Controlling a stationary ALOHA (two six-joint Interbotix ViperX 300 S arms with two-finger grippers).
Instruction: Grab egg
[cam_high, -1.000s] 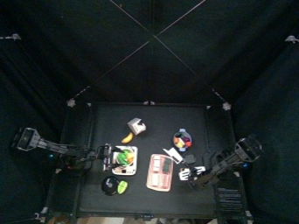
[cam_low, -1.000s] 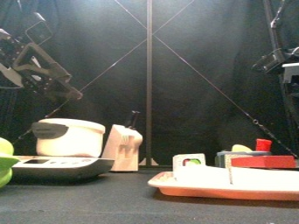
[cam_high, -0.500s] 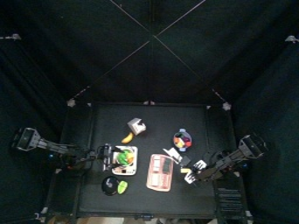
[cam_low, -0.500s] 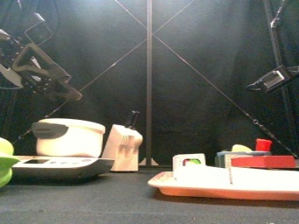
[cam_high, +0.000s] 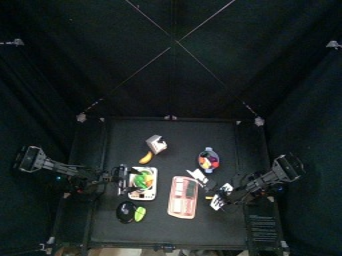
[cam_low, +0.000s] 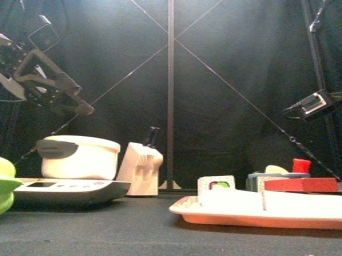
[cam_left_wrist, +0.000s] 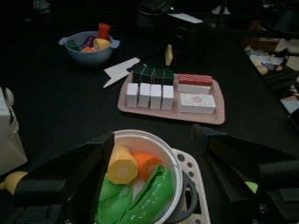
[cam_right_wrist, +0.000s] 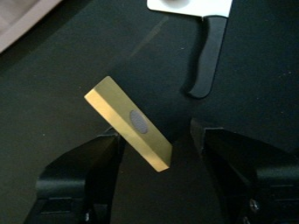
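- Holding my right gripper wide open and empty, I hover its jaws either side of a yellow block on the black table
- Past the block lies a black-handled knife
- My left gripper hangs spread and empty over a white bowl of vegetables, a pink tray farther off
- I cannot pick out the egg in any view

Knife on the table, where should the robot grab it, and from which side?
Probably the black handle, from straight above. The knife lies flat on the table, and its handle is long and narrow, so the jaws could close across it.
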